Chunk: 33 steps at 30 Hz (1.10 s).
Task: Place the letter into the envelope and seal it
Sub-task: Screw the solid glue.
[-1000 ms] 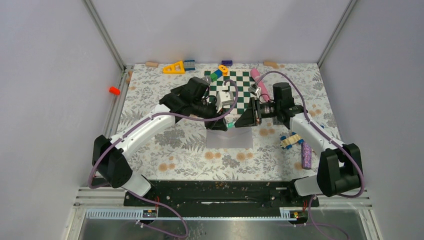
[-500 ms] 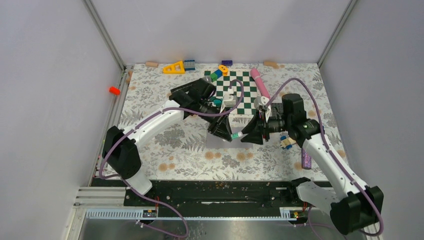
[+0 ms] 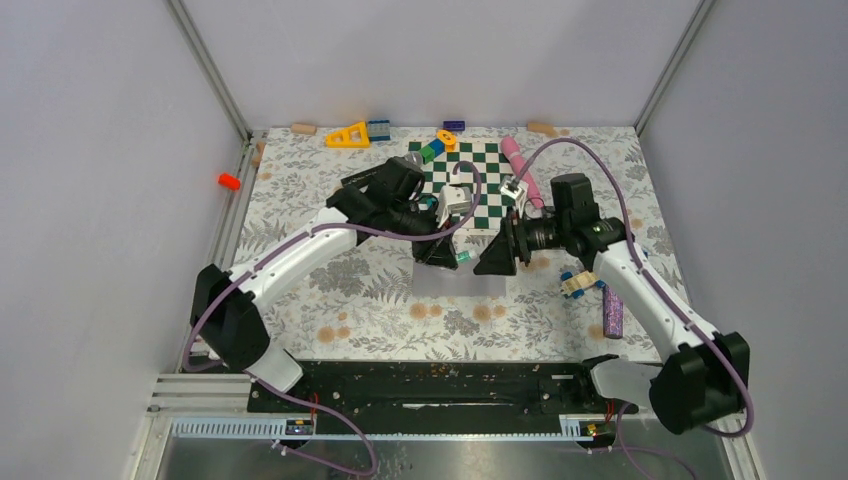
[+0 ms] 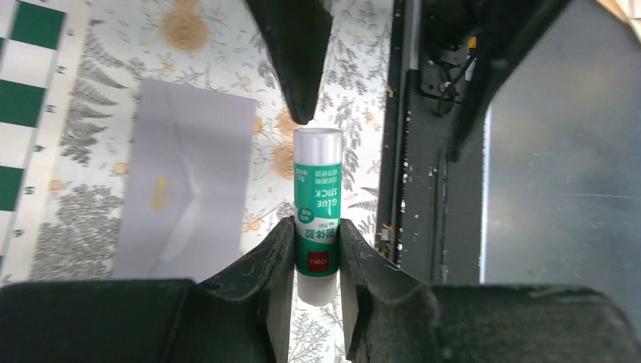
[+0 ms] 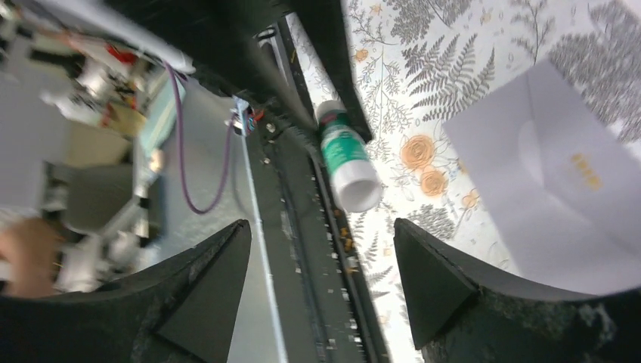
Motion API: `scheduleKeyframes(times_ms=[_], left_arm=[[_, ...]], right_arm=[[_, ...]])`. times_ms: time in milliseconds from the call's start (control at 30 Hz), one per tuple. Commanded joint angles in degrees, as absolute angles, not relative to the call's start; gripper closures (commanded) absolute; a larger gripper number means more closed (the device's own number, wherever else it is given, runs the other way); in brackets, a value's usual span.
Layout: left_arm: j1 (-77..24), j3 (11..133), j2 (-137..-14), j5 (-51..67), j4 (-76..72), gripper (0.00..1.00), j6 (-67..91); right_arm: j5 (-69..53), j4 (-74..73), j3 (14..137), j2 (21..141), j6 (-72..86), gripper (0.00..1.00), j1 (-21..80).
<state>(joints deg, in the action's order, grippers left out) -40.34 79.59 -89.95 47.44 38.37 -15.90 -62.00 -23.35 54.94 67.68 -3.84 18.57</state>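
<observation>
My table is covered in a print of grey ferns and orange flowers. Plain pale grey walls close it in at the far, left and right edges, with aluminium posts at both far corners. A black rail lines the near edge, with a dull metal sheet beyond it. The light is soft and even.

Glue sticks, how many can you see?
1. The glue stick is pinched between the left arm's fingers, over the flowery table near the envelope. More might be hidden from view.
</observation>
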Motion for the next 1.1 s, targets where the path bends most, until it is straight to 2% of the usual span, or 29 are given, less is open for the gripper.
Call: scheduleKeyframes(times_ms=[0, 267, 433, 900, 1067], left_arm=[[-42.07, 78.77, -85.27, 37.63, 33.29, 1.00, -16.62], [-44.97, 77.90, -85.71, 30.89, 32.96, 1.00, -18.94], [-45.69, 78.06, -86.25, 28.39, 32.91, 1.00, -19.18], [-46.13, 78.32, -86.97, 27.41, 32.70, 1.00, -18.70], [-46.49, 78.34, -87.27, 27.22, 32.70, 1.00, -18.89]], right_arm=[[-64.54, -23.81, 59.70, 73.38, 13.14, 0.25, 16.26], [-68.69, -14.26, 58.01, 78.22, 26.53, 0.33, 13.85], [-69.27, -14.19, 57.55, 78.33, 27.93, 0.40, 13.80], [-67.14, -10.98, 54.96, 80.53, 30.30, 0.46, 13.80], [-67.71, -8.71, 54.85, 82.00, 32.26, 0.52, 13.89]])
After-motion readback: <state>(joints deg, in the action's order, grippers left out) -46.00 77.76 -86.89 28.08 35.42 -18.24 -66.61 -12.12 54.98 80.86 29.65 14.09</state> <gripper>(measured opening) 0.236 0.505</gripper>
